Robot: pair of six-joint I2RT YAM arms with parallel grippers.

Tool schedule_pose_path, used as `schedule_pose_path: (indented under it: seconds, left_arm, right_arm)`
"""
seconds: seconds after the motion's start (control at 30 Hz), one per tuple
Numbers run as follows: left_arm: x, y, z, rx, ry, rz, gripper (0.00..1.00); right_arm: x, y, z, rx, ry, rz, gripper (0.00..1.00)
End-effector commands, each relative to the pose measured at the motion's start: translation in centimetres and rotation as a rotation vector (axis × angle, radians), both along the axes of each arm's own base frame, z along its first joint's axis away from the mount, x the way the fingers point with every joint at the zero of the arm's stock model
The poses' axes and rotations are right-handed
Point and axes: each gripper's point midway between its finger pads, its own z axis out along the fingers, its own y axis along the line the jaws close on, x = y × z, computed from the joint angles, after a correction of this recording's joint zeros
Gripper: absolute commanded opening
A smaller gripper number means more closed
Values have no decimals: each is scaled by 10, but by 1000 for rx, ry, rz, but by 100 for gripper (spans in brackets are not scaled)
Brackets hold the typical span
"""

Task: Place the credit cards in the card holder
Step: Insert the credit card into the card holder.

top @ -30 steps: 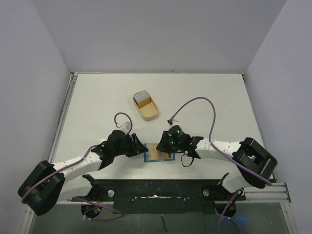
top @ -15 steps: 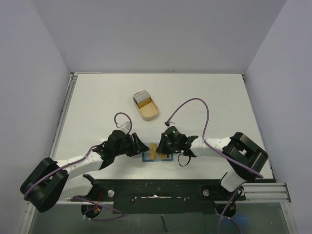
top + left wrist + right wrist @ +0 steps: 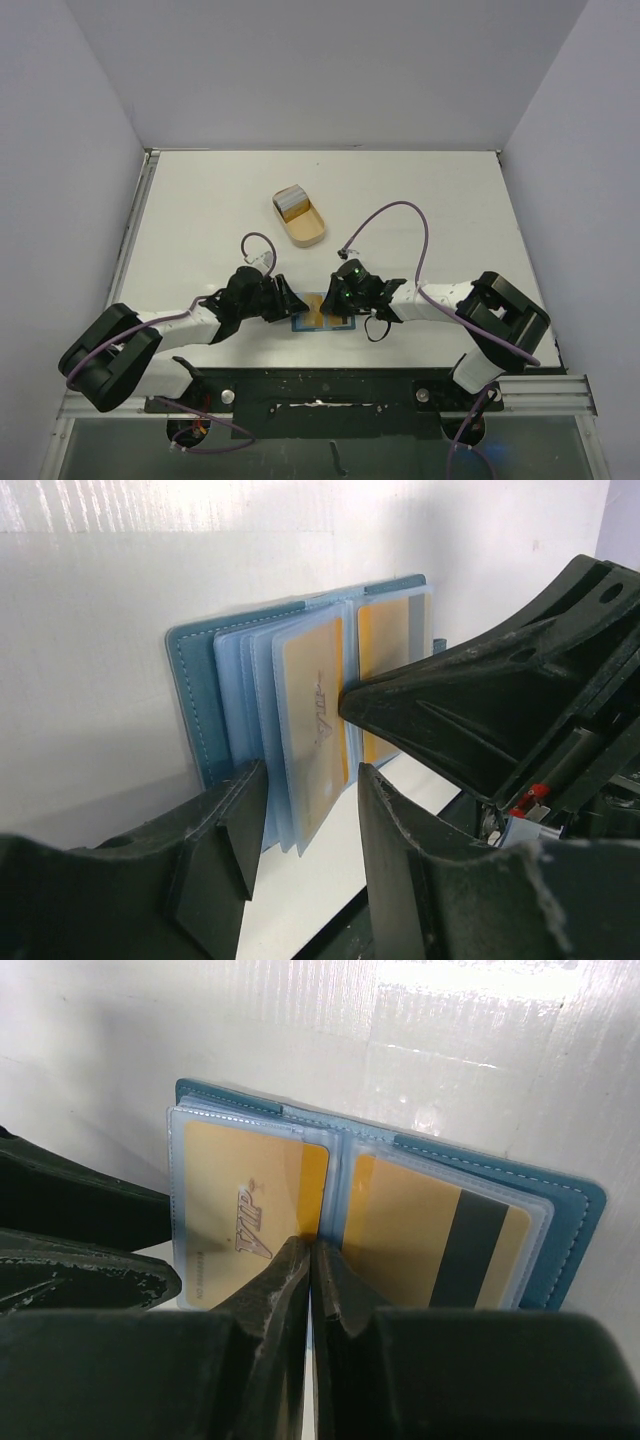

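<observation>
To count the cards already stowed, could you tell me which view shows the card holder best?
The right wrist view: the holder lies open face-on, with both gold cards plainly visible. The left wrist view shows it obliquely, partly behind the right claw. The top view shows only a small, distant patch.

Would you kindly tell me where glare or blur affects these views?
Right wrist: glare whitens the table above the card holder, right claw softly blurred. Left wrist: glare streaks along the top, left claw dark, fairly sharp. Top external: even light, sharp.
</observation>
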Motion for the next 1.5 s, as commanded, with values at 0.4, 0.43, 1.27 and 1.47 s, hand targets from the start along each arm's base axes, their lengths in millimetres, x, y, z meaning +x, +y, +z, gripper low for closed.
schedule_pose_path:
  seconds: [0.4, 0.43, 1.27, 1.47]
  left_arm:
    - [20, -24, 53, -124, -122, -37, 30]
    - [20, -23, 53, -123, -121, -37, 32]
    - [16, -58, 73, -207, -142, -144, 34]
    - [11, -79, 75, -224, -145, -198, 34]
  right_arm:
    - [-6, -8, -10, -50, 8, -2, 4]
    - [-6, -8, -9, -48, 7, -3, 4]
    - [17, -36, 65, -47, -225, -120, 35]
    - [17, -63, 92, -20, -298, -230, 43]
